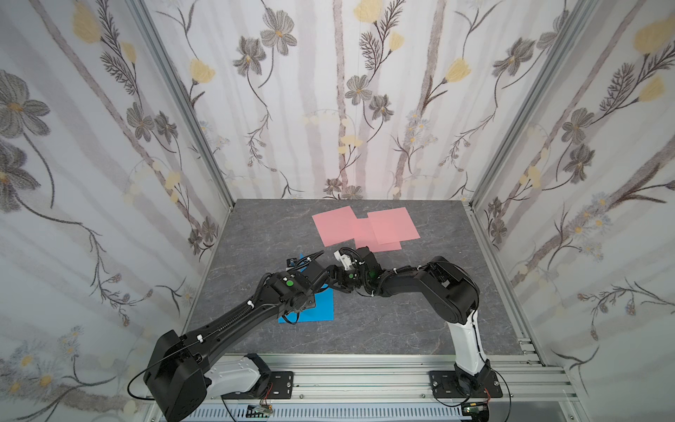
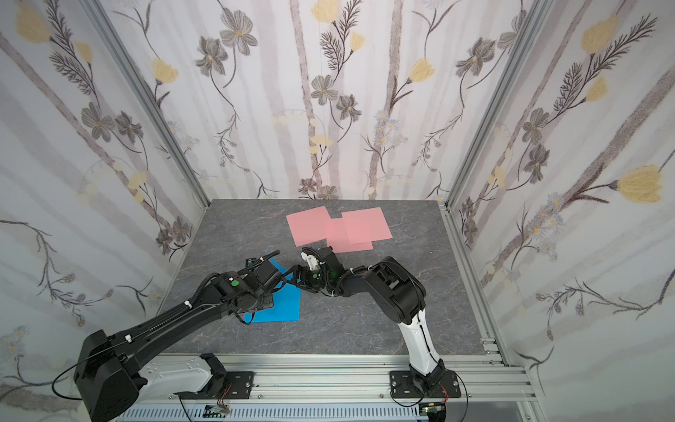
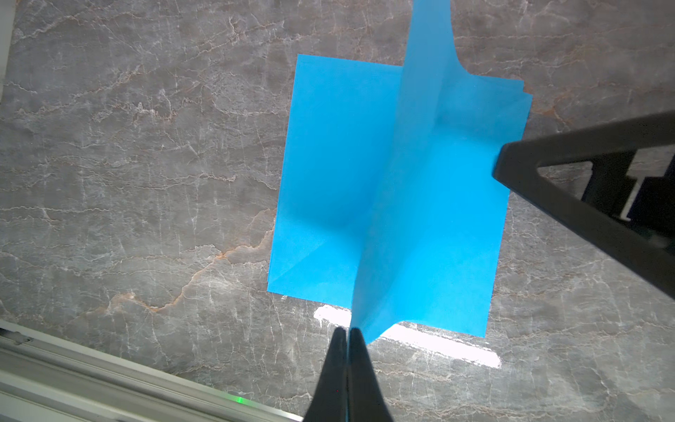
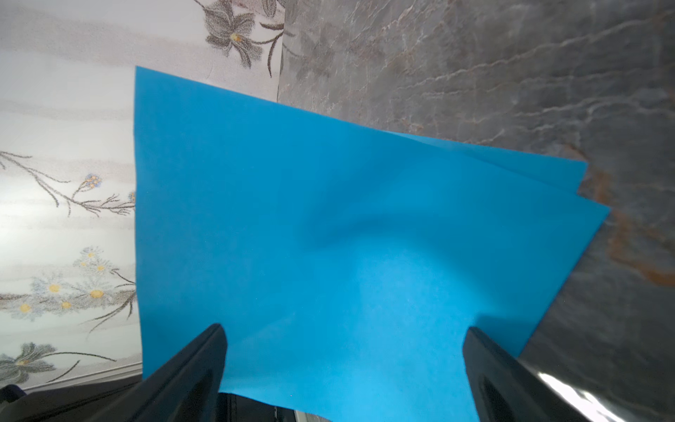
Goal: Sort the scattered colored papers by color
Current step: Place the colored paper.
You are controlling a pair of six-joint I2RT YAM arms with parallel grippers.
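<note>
Three salmon pink papers point(image 1: 334, 224) lie overlapping at the far middle of the table in both top views. Blue papers point(image 1: 321, 305) lie in a loose pile at the near left, partly hidden under my left arm. My left gripper point(image 3: 347, 330) is shut on the edge of one blue sheet point(image 3: 412, 182), which hangs lifted and edge-on above the pile point(image 3: 328, 164). My right gripper point(image 4: 345, 327) is open, facing the lifted sheet point(image 4: 328, 219) with its two fingers on either side and apart from the paper. Both grippers meet at mid-table in a top view point(image 2: 292, 279).
The table point(image 1: 420, 321) is grey marble-patterned, enclosed by floral-papered walls with aluminium posts point(image 1: 215, 175). An aluminium rail point(image 1: 365, 369) runs along the near edge with both arm bases. One right finger point(image 3: 584, 190) shows close beside the lifted sheet in the left wrist view.
</note>
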